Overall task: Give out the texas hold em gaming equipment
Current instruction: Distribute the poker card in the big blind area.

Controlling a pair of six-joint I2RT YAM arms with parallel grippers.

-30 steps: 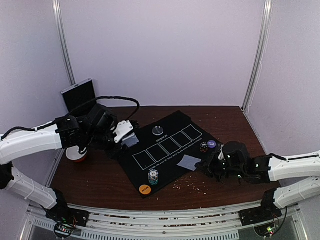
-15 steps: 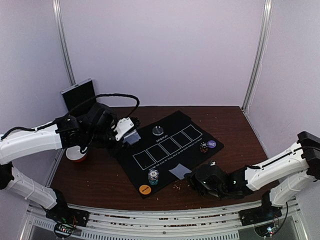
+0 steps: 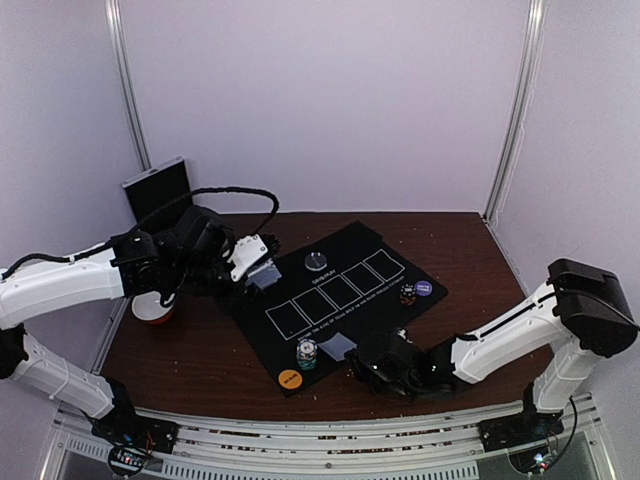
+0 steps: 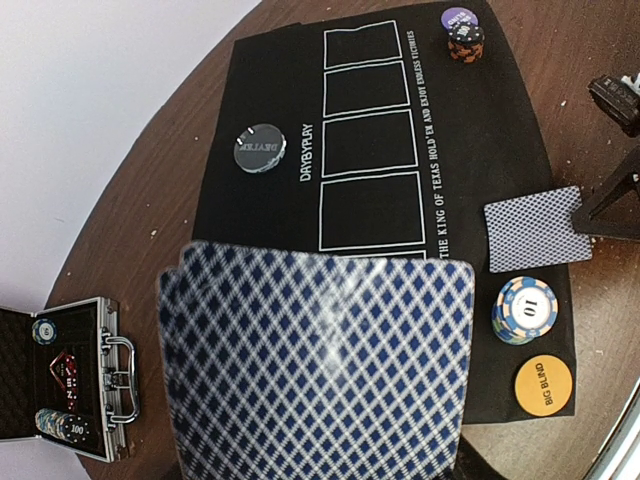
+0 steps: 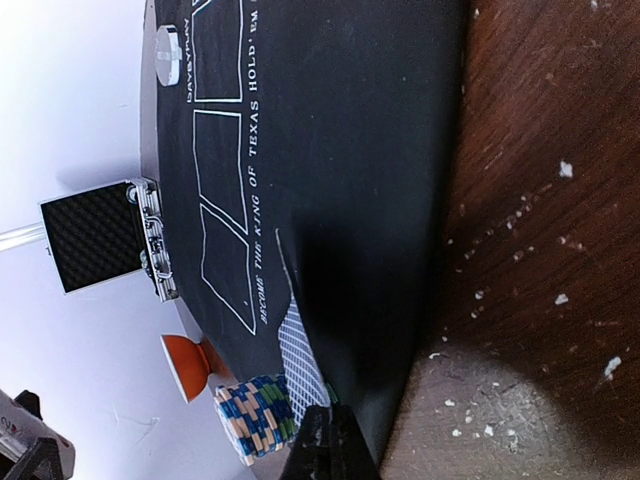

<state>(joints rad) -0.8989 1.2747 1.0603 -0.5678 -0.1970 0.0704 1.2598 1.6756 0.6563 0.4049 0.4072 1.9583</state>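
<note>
My left gripper (image 3: 256, 268) hovers over the mat's far left corner, shut on a fanned pack of blue-checked playing cards (image 4: 315, 360) that hides its fingers. My right gripper (image 5: 335, 442) is shut low at the black mat's (image 3: 350, 255) front edge, pinching the edge of one face-down card (image 3: 337, 347) (image 5: 300, 365). That card lies just right of a blue-and-white chip stack (image 3: 307, 352) (image 4: 525, 308). An orange big-blind disc (image 3: 290, 379) sits at the mat's near corner. A clear dealer disc (image 3: 318, 261) lies at the far side. A purple disc (image 3: 424, 288) and a dark chip stack (image 3: 408, 294) sit at the right.
An open silver case (image 4: 70, 375) holding more chips stands at the back left against the wall. A red-and-white bowl (image 3: 153, 308) sits under my left arm. Crumbs dot the brown table (image 3: 470, 250) along the mat's front edge.
My right arm has swept left along the mat's front edge, carrying the single card from the right side to beside the chip stack. My left arm has barely moved.
</note>
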